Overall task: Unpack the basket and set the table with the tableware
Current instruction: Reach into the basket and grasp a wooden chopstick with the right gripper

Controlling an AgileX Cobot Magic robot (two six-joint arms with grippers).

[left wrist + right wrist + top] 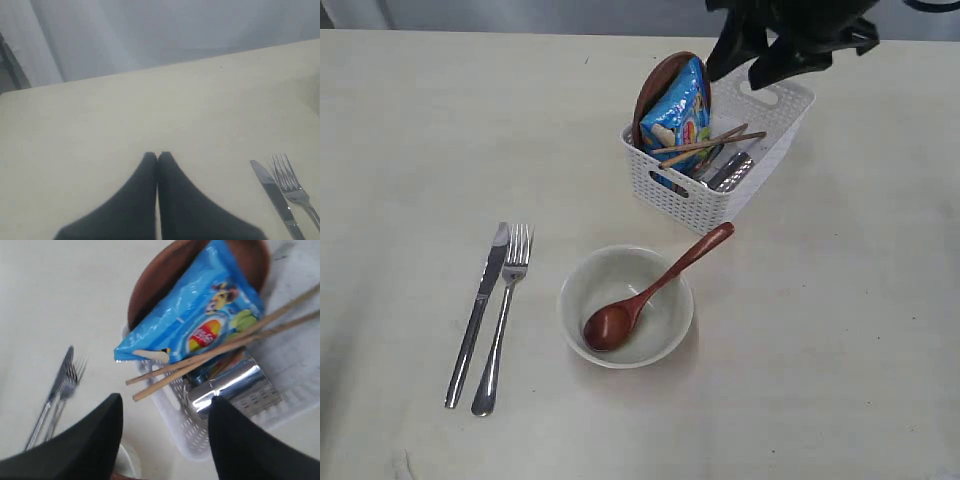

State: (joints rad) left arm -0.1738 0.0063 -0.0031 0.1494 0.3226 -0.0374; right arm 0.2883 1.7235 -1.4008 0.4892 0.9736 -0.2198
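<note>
My right tool [166, 402] hung half open and empty over the basket [685, 205] on the desk [420, 130], so I judged I should drop squarely across both chopsticks [708, 145], mid-length, clear of the bag [675, 105].

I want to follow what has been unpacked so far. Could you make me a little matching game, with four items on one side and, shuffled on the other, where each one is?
Things:
1. wooden spoon
2. chopsticks
3. fork
4. brown plate

Places:
A. flat on the table, beside the knife
B. standing on edge in the basket, against the chip bag
C. head resting in the bowl
D. lying across the things in the basket

Pairs: 1-C, 2-D, 3-A, 4-B.
</note>
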